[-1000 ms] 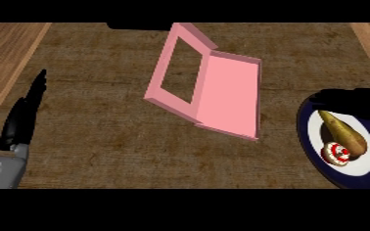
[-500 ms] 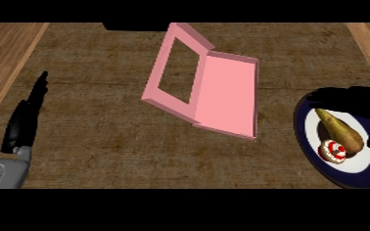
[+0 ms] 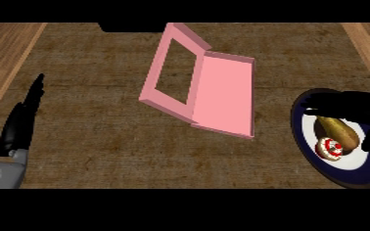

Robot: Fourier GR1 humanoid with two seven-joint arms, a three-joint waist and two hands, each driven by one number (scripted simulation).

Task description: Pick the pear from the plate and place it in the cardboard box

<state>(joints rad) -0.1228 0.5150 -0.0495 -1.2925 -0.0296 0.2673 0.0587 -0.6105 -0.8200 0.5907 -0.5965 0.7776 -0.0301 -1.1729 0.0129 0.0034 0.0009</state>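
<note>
A brown-green pear (image 3: 339,131) lies on a white plate with a dark blue rim (image 3: 300,138) at the right edge of the head view. My right hand (image 3: 343,104) hovers over the plate's far part, just beyond the pear, its fingers stretched leftward and not closed on anything. The pink box (image 3: 173,73) stands open in the middle of the counter, its windowed lid propped up at an angle on the left. My left hand (image 3: 22,122) rests at the left edge, fingers straight and pointing up, far from the box.
A small red-and-white round item (image 3: 331,148) sits on the plate beside the pear's near end. A dark object (image 3: 133,27) stands at the counter's back edge. Lighter wooden strips (image 3: 18,49) border the brown mat on both sides.
The whole view has slid slightly left. My right hand has spread a little further over the plate toward the pear. The left hand, pear and box stay put.
</note>
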